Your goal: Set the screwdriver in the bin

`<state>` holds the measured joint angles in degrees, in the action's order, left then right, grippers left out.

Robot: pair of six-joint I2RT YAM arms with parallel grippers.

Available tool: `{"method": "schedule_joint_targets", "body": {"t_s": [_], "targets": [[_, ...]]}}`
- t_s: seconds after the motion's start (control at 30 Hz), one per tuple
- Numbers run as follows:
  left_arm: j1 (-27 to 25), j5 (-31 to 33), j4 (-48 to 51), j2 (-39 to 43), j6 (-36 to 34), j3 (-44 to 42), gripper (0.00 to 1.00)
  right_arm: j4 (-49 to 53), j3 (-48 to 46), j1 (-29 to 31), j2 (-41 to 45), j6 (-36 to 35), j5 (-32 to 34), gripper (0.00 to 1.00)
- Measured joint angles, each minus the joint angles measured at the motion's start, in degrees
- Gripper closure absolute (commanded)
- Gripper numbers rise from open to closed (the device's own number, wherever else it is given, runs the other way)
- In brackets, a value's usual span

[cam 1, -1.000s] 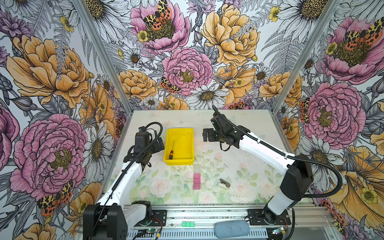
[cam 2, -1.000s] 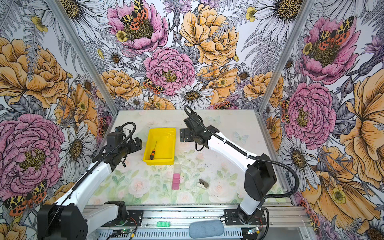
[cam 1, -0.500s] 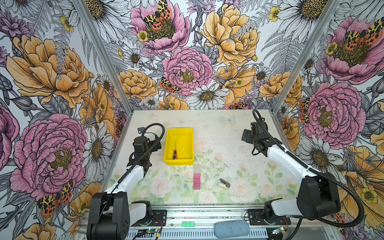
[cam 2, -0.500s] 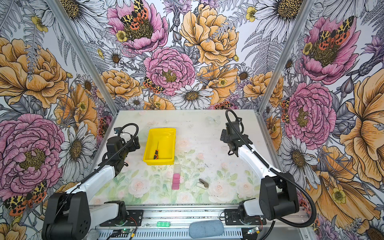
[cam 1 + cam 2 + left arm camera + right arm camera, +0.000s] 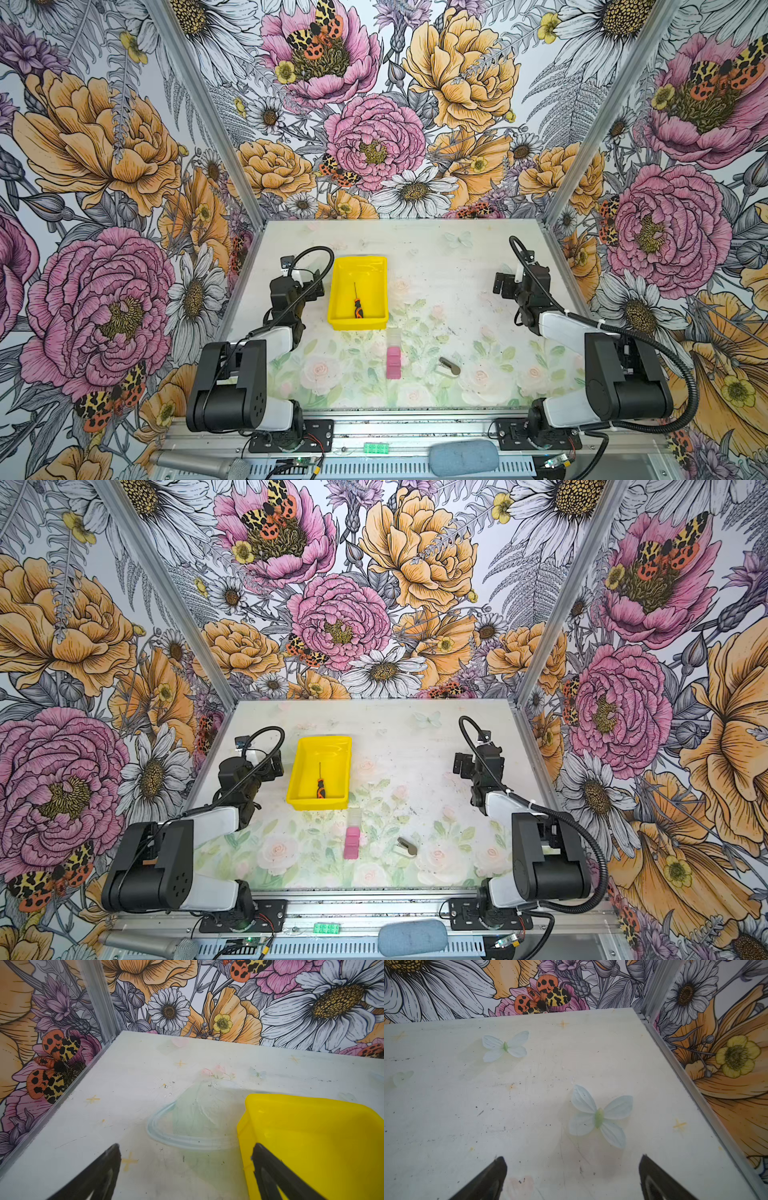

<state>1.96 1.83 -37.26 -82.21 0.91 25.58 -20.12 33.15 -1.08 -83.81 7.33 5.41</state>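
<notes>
Both sets of fingers are spread wide and gripping nothing on my feed. The left fingers (image 5: 99,1176) sit just beside the bin (image 5: 360,261), and the right fingers (image 5: 488,1178) hang well apart from it over the tabletop (image 5: 529,1105). The screwdriver (image 5: 357,308) lies flat inside the bin, handle toward the near wall.

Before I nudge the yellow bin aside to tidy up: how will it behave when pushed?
The yellow bin looks like thin glossy plastic, so it is probably light and stiff. Low and wide, it should slide on the smooth table rather than tip. The screwdriver lying loose inside may well roll or shift.
</notes>
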Motion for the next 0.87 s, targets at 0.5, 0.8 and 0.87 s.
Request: {"method": "schedule_joint_targets", "body": {"t_s": [0.5,0.8,0.87], "targets": [[-0.02,-1.2,-13.18,-6.91,-0.46,-3.52,0.01,-22.29,-9.92,-0.81,-3.69,-1.42,-0.72,0.01],[-0.24,-1.18,-13.68,-6.91,-0.5,-3.52,0.01,-25.79,-10.08,-0.74,-3.69,-1.42,-0.52,0.0],[-0.37,-1.03,-13.68,-6.91,-0.66,-3.52,0.01,-25.92,-10.08,-0.7,-3.69,-1.44,-0.5,0.0]]}}
